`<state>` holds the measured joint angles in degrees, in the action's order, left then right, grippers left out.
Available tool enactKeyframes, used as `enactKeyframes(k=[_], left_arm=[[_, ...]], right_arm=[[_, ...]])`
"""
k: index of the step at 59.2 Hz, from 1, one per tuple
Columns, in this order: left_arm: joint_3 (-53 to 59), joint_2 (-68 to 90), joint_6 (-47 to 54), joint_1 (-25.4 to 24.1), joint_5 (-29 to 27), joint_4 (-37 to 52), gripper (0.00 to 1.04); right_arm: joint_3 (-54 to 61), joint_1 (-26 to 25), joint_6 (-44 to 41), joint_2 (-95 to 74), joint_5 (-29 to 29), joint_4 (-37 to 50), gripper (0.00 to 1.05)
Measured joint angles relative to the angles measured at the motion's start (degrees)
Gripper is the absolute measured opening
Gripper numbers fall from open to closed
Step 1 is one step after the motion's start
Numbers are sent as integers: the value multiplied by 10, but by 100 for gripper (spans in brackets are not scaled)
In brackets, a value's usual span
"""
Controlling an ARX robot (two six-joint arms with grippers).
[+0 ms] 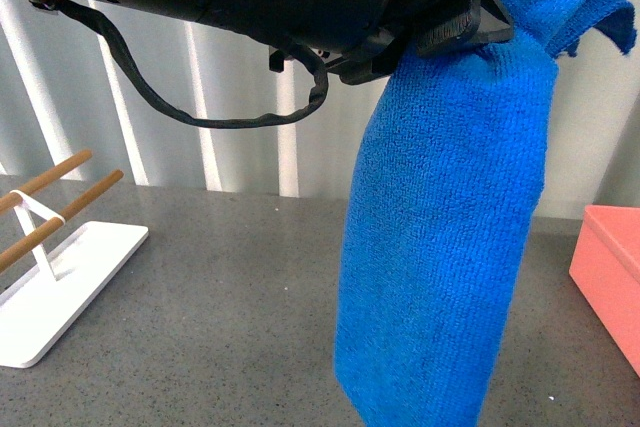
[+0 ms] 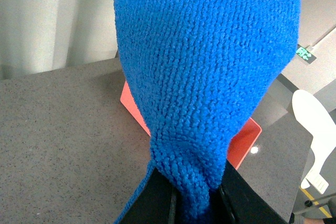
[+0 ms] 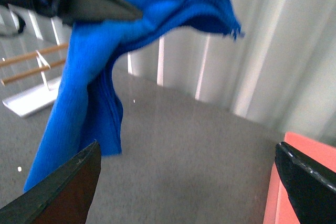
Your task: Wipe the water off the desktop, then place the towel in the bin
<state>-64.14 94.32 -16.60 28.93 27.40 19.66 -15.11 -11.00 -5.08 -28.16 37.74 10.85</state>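
My left gripper (image 1: 465, 22) is shut on the blue towel (image 1: 445, 237) and holds it high above the desktop (image 1: 220, 307), so the cloth hangs down in a long fold. In the left wrist view the towel (image 2: 210, 72) fills the middle, pinched between my left gripper's (image 2: 197, 203) black jaws, with the pink bin (image 2: 242, 142) below and behind it. The bin (image 1: 610, 272) stands at the right edge of the desktop. My right gripper (image 3: 186, 182) is open and empty above the desktop (image 3: 184, 145), with the towel (image 3: 89, 93) to one side and the bin (image 3: 273, 203) at the other.
A white rack (image 1: 60, 277) with two wooden rods stands at the left on the desktop; it also shows in the right wrist view (image 3: 31, 95). A pale curtain (image 1: 240, 147) hangs behind. A black cable (image 1: 220, 117) loops under the left arm.
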Motion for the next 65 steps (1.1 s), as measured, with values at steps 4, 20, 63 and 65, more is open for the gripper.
enactKeyframes(k=[4,20,63,65], left_arm=[[0,0,0,2,-4,-2,9],[-1,7,-18,8,-9,-2,8],[-32,10,-60,50,-17,-7,8],[-34,10,-61,50,-17,-9,8]], right_arm=[[-19,9,27,-55,4,37,98],[-30,93,69,-237,38,143,98],[-99,163,-70,-488,120,258,97],[-108,162,-68,-492,121,258,92]])
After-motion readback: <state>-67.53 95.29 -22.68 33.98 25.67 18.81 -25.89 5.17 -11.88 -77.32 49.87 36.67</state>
